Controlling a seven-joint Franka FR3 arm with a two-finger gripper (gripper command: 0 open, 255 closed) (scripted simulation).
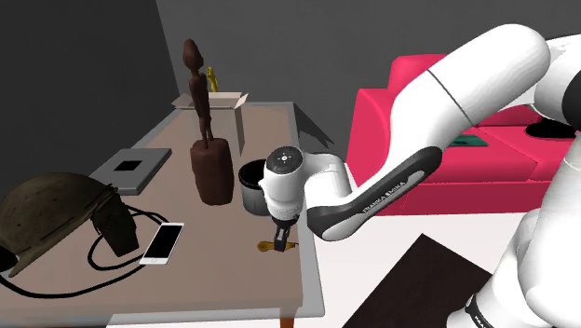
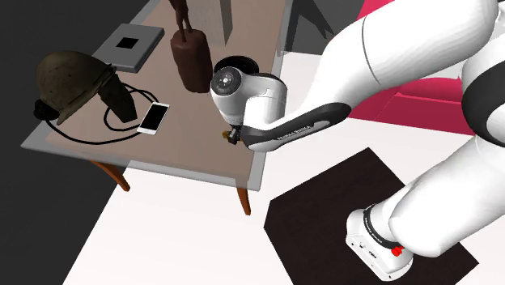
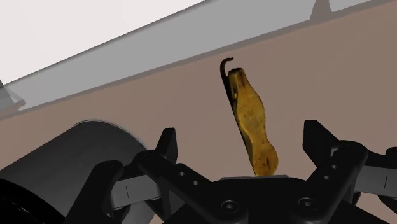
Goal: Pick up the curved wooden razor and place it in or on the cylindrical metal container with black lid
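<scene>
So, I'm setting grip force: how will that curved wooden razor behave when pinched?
The razor looks like solid wood, so probably stiff. It is slim, so likely light. Its curved, tapering sides could let it twist or slip as the open gripper closes.

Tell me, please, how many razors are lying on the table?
1. The curved yellow-brown razor lies on the table near its edge, untouched between the open gripper's fingers, beside the grey cylindrical container. Another could be hidden under the arm.
</scene>
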